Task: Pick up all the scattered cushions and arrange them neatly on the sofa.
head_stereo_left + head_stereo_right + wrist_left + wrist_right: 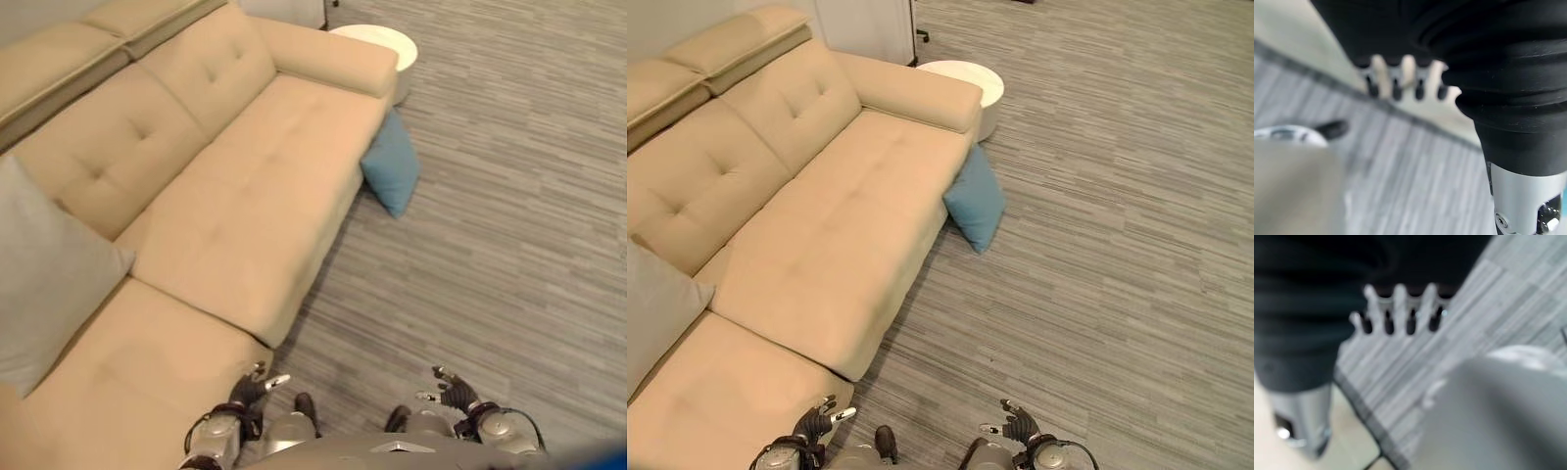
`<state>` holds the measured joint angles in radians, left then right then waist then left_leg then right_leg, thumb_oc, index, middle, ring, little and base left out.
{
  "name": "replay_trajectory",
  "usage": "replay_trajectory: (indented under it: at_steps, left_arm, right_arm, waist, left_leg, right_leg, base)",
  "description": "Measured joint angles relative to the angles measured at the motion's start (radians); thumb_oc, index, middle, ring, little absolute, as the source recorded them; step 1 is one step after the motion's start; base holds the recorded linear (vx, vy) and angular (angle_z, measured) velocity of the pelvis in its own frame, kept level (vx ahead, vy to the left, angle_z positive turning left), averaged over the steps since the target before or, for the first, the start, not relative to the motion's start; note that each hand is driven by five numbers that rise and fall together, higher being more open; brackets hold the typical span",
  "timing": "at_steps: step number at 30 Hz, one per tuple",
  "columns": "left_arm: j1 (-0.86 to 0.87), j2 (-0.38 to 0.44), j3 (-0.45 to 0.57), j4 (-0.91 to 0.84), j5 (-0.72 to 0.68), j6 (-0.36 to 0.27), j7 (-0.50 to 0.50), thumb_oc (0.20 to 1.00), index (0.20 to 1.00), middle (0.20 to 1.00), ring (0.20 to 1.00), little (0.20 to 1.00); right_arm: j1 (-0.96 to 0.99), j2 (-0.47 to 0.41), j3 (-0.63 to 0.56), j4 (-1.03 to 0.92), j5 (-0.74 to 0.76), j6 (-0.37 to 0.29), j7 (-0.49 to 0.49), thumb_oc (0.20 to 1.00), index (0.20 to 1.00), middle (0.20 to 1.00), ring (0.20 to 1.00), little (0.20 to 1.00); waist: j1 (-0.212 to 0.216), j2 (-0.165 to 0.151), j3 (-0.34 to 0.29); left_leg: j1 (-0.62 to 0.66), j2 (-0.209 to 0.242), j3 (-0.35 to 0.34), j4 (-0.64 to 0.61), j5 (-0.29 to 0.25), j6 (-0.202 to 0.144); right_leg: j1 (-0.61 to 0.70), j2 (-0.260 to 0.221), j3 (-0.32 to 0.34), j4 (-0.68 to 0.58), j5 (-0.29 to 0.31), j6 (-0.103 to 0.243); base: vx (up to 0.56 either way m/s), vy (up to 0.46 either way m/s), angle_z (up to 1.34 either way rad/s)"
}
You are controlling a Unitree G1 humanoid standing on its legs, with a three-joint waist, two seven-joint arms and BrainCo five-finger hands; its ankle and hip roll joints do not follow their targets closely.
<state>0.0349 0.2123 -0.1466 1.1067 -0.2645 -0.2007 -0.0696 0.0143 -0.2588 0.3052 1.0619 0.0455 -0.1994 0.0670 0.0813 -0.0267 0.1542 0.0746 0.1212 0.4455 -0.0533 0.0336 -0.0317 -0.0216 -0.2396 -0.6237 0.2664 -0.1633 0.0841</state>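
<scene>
Grey striped floor (509, 245), beige sofa (255, 196) left. Blue cushion (392, 162) on floor, leaning on sofa's far front corner; grey cushion (44, 274) on seat. White round table (965, 83) beyond armrest. My left hand (253, 389) and right hand (451, 390) low, near, fingers relaxed, empty. Wrist views add fingers (1396, 81) over floor.

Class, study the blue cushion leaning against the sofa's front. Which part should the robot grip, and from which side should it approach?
Probably the blue cushion's upper free edge, approached from the open floor side. It stands tilted, its back against the sofa front and a bottom corner on the floor, so only the outward face and top are accessible. Both the left hand and right hand are open and empty.
</scene>
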Motion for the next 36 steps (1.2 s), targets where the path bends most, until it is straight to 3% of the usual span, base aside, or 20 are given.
replay_trajectory:
  at_steps: [2, 4, 8, 10, 11, 13, 16, 19, 20, 21, 22, 24, 27, 28, 29, 31, 33, 35, 36]
  left_arm:
    - [0.009, -0.01, -0.004, 0.009, -0.001, 0.001, 0.003, 1.0, 1.0, 1.0, 1.0, 1.0]
    - [-0.003, -0.034, -0.001, 0.01, -0.001, 0.001, 0.006, 1.0, 1.0, 1.0, 1.0, 1.0]
    - [-0.056, -0.062, -0.011, 0.015, 0.0, -0.004, 0.009, 1.0, 1.0, 1.0, 1.0, 1.0]
    - [-0.071, -0.069, -0.013, 0.015, 0.0, -0.004, 0.012, 1.0, 1.0, 1.0, 1.0, 1.0]
    - [-0.066, -0.065, -0.031, 0.013, 0.001, -0.003, 0.013, 1.0, 1.0, 1.0, 1.0, 1.0]
    - [-0.079, -0.066, -0.042, 0.007, 0.001, -0.005, 0.023, 1.0, 1.0, 1.0, 1.0, 1.0]
    - [-0.093, -0.072, -0.042, 0.009, 0.001, -0.006, 0.034, 1.0, 1.0, 1.0, 1.0, 1.0]
    - [-0.099, -0.07, -0.047, 0.023, 0.001, -0.003, 0.035, 1.0, 1.0, 1.0, 1.0, 1.0]
    - [-0.101, -0.071, -0.048, 0.022, 0.001, -0.003, 0.035, 1.0, 1.0, 1.0, 1.0, 1.0]
    - [-0.085, -0.072, -0.048, 0.019, 0.001, -0.002, 0.035, 1.0, 1.0, 1.0, 1.0, 1.0]
    - [-0.086, -0.069, -0.047, 0.018, 0.001, 0.0, 0.036, 1.0, 1.0, 1.0, 1.0, 1.0]
    - [-0.091, -0.065, -0.046, 0.012, 0.001, 0.0, 0.04, 1.0, 1.0, 1.0, 1.0, 1.0]
    - [-0.112, -0.061, -0.049, 0.011, 0.0, 0.0, 0.046, 1.0, 1.0, 1.0, 1.0, 1.0]
    - [-0.129, -0.058, -0.051, 0.005, 0.0, 0.0, 0.047, 1.0, 1.0, 1.0, 1.0, 1.0]
    - [-0.137, -0.056, -0.055, 0.005, 0.0, 0.0, 0.047, 1.0, 1.0, 1.0, 1.0, 1.0]
    - [-0.153, -0.045, -0.068, 0.002, 0.0, -0.003, 0.046, 1.0, 1.0, 1.0, 1.0, 1.0]
    - [-0.141, -0.04, -0.067, 0.009, 0.0, -0.003, 0.047, 1.0, 1.0, 1.0, 1.0, 1.0]
    - [-0.13, -0.037, -0.067, 0.019, 0.0, -0.002, 0.047, 1.0, 1.0, 1.0, 1.0, 1.0]
    - [-0.115, -0.042, -0.056, 0.029, 0.0, 0.003, 0.047, 1.0, 1.0, 1.0, 1.0, 1.0]
  right_arm:
    - [0.002, -0.002, 0.0, -0.006, 0.001, -0.001, -0.002, 1.0, 1.0, 1.0, 1.0, 1.0]
    - [0.012, -0.026, 0.0, -0.009, 0.004, -0.005, -0.003, 1.0, 1.0, 1.0, 1.0, 1.0]
    - [0.042, -0.049, -0.001, -0.025, 0.022, -0.004, -0.011, 1.0, 1.0, 1.0, 1.0, 1.0]
    - [0.045, -0.053, -0.003, -0.025, 0.028, -0.006, -0.014, 1.0, 1.0, 1.0, 1.0, 1.0]
    - [0.027, -0.051, 0.004, -0.024, 0.031, -0.004, -0.021, 1.0, 1.0, 1.0, 1.0, 1.0]
    - [0.02, -0.064, 0.002, -0.029, 0.045, -0.005, -0.035, 1.0, 1.0, 1.0, 1.0, 1.0]
    - [0.006, -0.062, 0.003, -0.028, 0.049, -0.005, -0.038, 1.0, 1.0, 1.0, 1.0, 1.0]
    - [-0.011, -0.053, 0.019, -0.017, 0.049, -0.005, -0.038, 1.0, 1.0, 1.0, 1.0, 1.0]
    - [-0.014, -0.054, 0.018, -0.018, 0.049, -0.006, -0.04, 1.0, 1.0, 1.0, 1.0, 1.0]
    - [-0.016, -0.054, 0.018, -0.018, 0.049, -0.006, -0.043, 1.0, 1.0, 1.0, 1.0, 1.0]
    - [-0.019, -0.051, 0.02, -0.02, 0.049, -0.006, -0.047, 1.0, 1.0, 1.0, 1.0, 1.0]
    - [-0.034, -0.035, 0.016, -0.012, 0.049, -0.006, -0.051, 1.0, 1.0, 1.0, 1.0, 1.0]
    - [-0.063, -0.021, 0.019, -0.046, 0.048, -0.009, -0.051, 1.0, 1.0, 1.0, 1.0, 1.0]
    - [-0.061, -0.018, 0.019, -0.05, 0.048, -0.013, -0.051, 1.0, 1.0, 1.0, 1.0, 1.0]
    - [-0.06, -0.017, 0.02, -0.051, 0.048, -0.013, -0.051, 1.0, 1.0, 1.0, 1.0, 1.0]
    - [-0.06, -0.017, 0.019, -0.062, 0.048, -0.014, -0.051, 1.0, 1.0, 1.0, 1.0, 1.0]
    - [-0.061, -0.018, 0.018, -0.07, 0.048, -0.015, -0.051, 1.0, 1.0, 1.0, 1.0, 1.0]
    - [-0.071, -0.018, 0.02, -0.085, 0.048, -0.015, -0.05, 1.0, 1.0, 1.0, 1.0, 1.0]
    - [-0.073, -0.017, 0.017, -0.09, 0.047, -0.015, -0.049, 1.0, 1.0, 1.0, 1.0, 1.0]
  waist:
    - [0.017, 0.017, -0.037]
    - [-0.015, 0.038, -0.063]
    - [-0.059, 0.004, -0.065]
    - [-0.08, -0.01, -0.057]
    - [-0.056, -0.039, -0.039]
    - [-0.062, -0.047, -0.033]
    - [-0.057, -0.039, -0.028]
    - [-0.021, -0.034, -0.014]
    - [-0.016, -0.027, -0.011]
    - [-0.011, -0.006, -0.026]
    - [-0.014, -0.013, -0.023]
    - [-0.009, -0.018, -0.016]
    - [-0.014, 0.005, -0.003]
    - [-0.015, 0.005, 0.002]
    - [-0.018, -0.001, 0.0]
    - [-0.016, 0.0, 0.003]
    - [-0.012, 0.002, -0.001]
    - [-0.01, 0.009, 0.003]
    - [-0.016, 0.01, 0.002]
  left_leg:
    - [-0.004, 0.028, -0.053, 0.021, 0.005, -0.008]
    - [-0.026, 0.055, -0.109, 0.051, 0.013, -0.026]
    - [-0.09, 0.085, -0.141, 0.175, 0.068, -0.088]
    - [-0.094, 0.099, -0.163, 0.215, 0.083, -0.096]
    - [-0.135, 0.102, -0.241, 0.327, 0.061, -0.119]
    - [-0.174, 0.023, -0.336, 0.315, 0.016, -0.149]
    - [-0.196, -0.074, -0.346, 0.158, 0.022, -0.111]
    - [-0.23, -0.118, -0.349, 0.107, 0.045, -0.096]
    - [-0.232, -0.119, -0.345, 0.115, 0.066, -0.085]
    - [-0.211, -0.11, -0.341, 0.103, 0.075, -0.038]
    - [-0.173, -0.12, -0.341, 0.065, 0.052, 0.011]
    - [-0.11, -0.124, -0.301, 0.005, 0.053, 0.05]
    - [-0.038, -0.122, -0.257, -0.028, 0.016, 0.089]
    - [-0.022, -0.137, -0.257, -0.028, 0.006, 0.093]
    - [-0.013, -0.144, -0.258, -0.029, -0.005, 0.095]
    - [0.011, -0.152, -0.264, -0.032, -0.02, 0.085]
    - [0.036, -0.153, -0.261, -0.032, -0.043, 0.051]
    - [0.041, -0.142, -0.264, -0.032, -0.067, 0.058]
    - [0.054, -0.135, -0.269, -0.028, -0.085, 0.061]
  right_leg:
    - [0.001, 0.075, 0.071, -0.078, 0.037, -0.047]
    - [0.012, 0.118, 0.082, -0.109, 0.047, -0.062]
    - [0.042, 0.143, 0.088, -0.174, 0.055, -0.072]
    - [0.047, 0.17, 0.114, -0.203, 0.051, -0.078]
    - [0.071, 0.172, 0.167, -0.233, 0.077, -0.122]
    - [0.074, 0.176, 0.203, -0.28, 0.094, -0.131]
    - [0.093, 0.198, 0.256, -0.359, 0.12, -0.13]
    - [0.126, 0.224, 0.311, -0.364, 0.111, -0.145]
    - [0.137, 0.231, 0.316, -0.363, 0.114, -0.136]
    - [0.154, 0.246, 0.349, -0.358, 0.093, -0.11]
    - [0.166, 0.238, 0.365, -0.353, 0.085, -0.099]
    - [0.145, 0.216, 0.377, -0.266, 0.061, -0.058]
    - [-0.021, 0.15, 0.352, 0.146, -0.03, 0.074]
    - [-0.079, 0.11, 0.354, 0.281, -0.04, 0.107]
    - [-0.114, 0.088, 0.355, 0.348, -0.041, 0.108]
    - [-0.149, 0.067, 0.361, 0.332, -0.045, 0.097]
    - [-0.143, 0.042, 0.35, 0.137, -0.033, 0.058]
    - [-0.174, -0.009, 0.328, -0.001, 0.041, 0.067]
    - [-0.184, -0.027, 0.318, -0.091, 0.108, 0.084]
  base:
    - [0.04, -0.217, -0.91]
    - [0.04, -0.257, -0.39]
    - [0.04, -0.181, -0.02]
    - [0.05, -0.14, -0.51]
    - [0.06, -0.114, -0.92]
    - [0.12, -0.108, -0.68]
    - [0.17, -0.052, -0.52]
    - [0.15, -0.022, -0.68]
    - [0.28, 0.084, -0.79]
    - [0.27, 0.108, -0.64]
    - [0.34, 0.153, -0.64]
    - [0.18, 0.105, -0.59]
    - [0.16, 0.083, -0.5]
    - [0.12, 0.029, 0.12]
    - [0.21, -0.017, 0.24]
    - [0.24, -0.096, 0.19]
    - [0.31, -0.185, 0.01]
    - [0.3, -0.151, -0.08]
    - [0.17, -0.088, -0.1]
